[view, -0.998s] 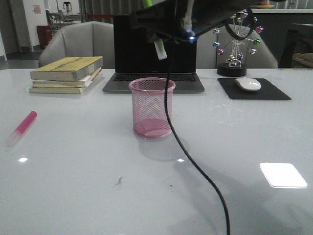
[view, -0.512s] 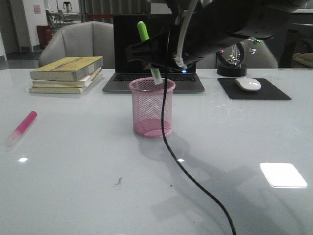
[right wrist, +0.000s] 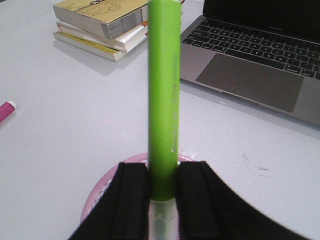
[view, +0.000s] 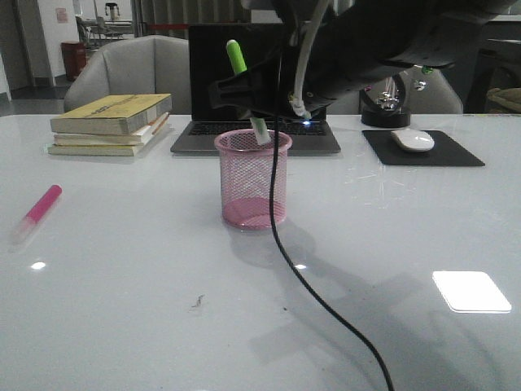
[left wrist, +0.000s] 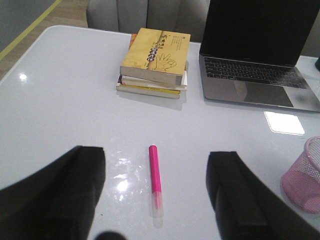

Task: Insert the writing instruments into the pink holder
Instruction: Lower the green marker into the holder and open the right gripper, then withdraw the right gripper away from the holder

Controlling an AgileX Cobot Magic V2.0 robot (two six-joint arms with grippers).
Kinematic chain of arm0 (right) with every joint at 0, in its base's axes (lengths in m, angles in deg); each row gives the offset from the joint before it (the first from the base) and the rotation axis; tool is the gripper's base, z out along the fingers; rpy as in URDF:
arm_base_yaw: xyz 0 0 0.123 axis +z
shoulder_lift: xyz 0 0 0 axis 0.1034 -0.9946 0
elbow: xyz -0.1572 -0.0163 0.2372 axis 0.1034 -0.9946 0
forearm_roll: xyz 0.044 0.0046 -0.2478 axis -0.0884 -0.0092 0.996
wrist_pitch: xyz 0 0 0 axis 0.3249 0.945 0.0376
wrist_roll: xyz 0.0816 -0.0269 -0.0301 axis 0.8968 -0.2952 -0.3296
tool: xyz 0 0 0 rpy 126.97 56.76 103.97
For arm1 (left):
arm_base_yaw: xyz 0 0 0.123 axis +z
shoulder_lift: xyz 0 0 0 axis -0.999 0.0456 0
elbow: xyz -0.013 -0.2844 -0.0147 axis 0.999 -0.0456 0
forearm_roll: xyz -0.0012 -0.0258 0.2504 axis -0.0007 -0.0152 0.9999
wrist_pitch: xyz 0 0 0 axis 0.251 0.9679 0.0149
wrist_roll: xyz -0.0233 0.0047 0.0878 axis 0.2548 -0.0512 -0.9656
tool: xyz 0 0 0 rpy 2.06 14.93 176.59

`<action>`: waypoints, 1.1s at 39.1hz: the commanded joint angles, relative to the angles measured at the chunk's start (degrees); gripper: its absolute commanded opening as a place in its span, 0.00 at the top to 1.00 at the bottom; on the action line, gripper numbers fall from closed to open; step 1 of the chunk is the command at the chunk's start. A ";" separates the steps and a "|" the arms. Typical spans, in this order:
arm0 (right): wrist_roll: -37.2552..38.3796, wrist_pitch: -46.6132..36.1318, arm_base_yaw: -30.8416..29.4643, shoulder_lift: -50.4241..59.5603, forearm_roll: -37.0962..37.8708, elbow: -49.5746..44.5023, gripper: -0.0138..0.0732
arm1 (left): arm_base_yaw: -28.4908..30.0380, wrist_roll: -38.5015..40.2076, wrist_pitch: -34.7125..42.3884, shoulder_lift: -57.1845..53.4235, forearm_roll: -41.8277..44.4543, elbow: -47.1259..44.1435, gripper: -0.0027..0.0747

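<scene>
The green marker [view: 247,91] has come down, its clear tip now inside the pink holder [view: 253,178]. The right jaws grip it; the left jaws are open. The pink marker [view: 36,213] lies waiting on the surface [view: 122,285].

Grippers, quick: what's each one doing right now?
Left gripper: open, holding nothing, above the pink marker.
Right gripper: closed on the green marker, its clear end at the pink holder's rim.

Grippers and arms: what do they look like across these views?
The right arm is bulky and black, with a pale grey hose, a small blue light, and a black cable trailing to the table. Right gripper and left gripper have flat, matte black fingers. No markings visible.
</scene>
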 commanded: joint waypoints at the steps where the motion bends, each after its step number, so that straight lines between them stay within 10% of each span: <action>1: -0.35 -4.33 -0.14 2.28 0.92 1.46 0.43 | -0.29 0.24 5.52 -0.14 -0.59 1.98 0.32; 22: -3.20 -3.00 -1.24 8.03 0.99 1.66 0.34 | -0.29 0.24 8.61 -0.14 -0.59 1.98 0.32; 43: -4.75 28.49 -23.19 30.01 0.37 1.66 0.34 | -0.29 0.24 9.72 -0.14 0.03 1.98 0.32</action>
